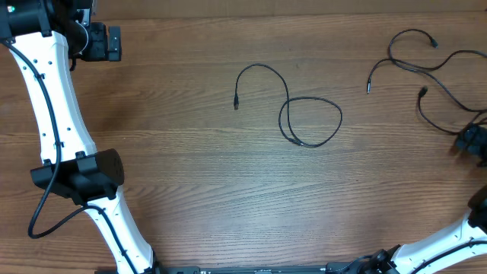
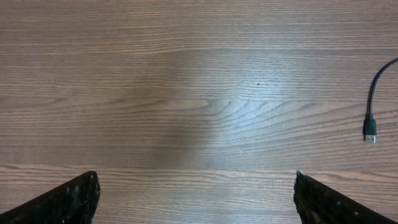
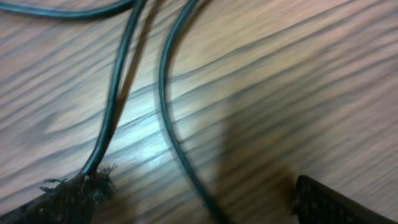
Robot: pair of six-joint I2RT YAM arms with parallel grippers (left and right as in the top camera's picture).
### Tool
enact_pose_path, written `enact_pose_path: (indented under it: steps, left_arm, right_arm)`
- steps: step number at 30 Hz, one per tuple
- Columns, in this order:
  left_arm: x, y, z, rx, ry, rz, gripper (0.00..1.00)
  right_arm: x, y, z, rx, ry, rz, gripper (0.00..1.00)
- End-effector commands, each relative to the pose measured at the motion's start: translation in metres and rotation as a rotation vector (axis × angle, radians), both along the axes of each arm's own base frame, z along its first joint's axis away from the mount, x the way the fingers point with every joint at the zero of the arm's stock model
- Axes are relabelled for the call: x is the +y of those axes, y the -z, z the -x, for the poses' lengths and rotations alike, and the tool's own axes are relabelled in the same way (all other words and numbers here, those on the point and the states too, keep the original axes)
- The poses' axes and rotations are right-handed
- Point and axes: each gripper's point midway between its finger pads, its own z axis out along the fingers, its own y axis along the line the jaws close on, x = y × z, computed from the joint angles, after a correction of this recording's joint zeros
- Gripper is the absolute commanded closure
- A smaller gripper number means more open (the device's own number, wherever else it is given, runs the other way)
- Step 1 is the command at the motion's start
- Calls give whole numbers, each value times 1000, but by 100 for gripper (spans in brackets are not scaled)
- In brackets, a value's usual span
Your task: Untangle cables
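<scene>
Cables [image 3: 163, 93] cross between fingers of wide right tool [image 3: 193, 194]; wide left tool [image 2: 196, 190] well apart.

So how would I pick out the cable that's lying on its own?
Look to the middle of the wooden table. A thin black cable lies there, curled into one loop with a tail arching left to a small plug. Unlike the other cables crowded at the right edge, it lies alone, touching nothing.
</scene>
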Motion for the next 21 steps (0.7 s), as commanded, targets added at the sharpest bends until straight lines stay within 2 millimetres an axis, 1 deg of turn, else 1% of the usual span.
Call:
enact_pose_path:
  steps: [1,4,6,9,12,13,15,17,18,20,21]
  left_arm:
    - [-4,6,-3,9,4,11,0]
    - [-4,6,-3,9,4,11,0]
    - [-4,6,-3,9,4,12,0]
    - [-4,6,-3,9,4,11,1]
    - [-4,6,-3,9,4,11,0]
    - [-4,6,-3,9,3,12,0]
    - [-4,6,-3,9,3,12,0]
    - [-4,6,-3,9,3,12,0]
    - [-4,6,-3,9,4,11,1]
    - [-4,6,-3,9,3,12,0]
    - [-4,6,-3,9,3,12,1]
  right_arm:
    - [8,-11,-20,-81,-59,-76,0]
    - [2,-40,-28,-108,-65,-51,0]
    - [-2,-71,-34,-143,-72,-10,0]
    - [-4,-125,-40,-211,-85,72,0]
    - [7,-183,-46,-290,-118,160,0]
    - [16,-200,-48,-312,-141,182,0]
    - [45,-233,-51,-349,-204,213,0]
    - [74,-255,-53,-370,-258,223,0]
    - [93,-266,-54,-380,-292,222,0]
    - [131,-279,-56,-388,-362,209,0]
    - [149,-282,-57,-387,-397,197,0]
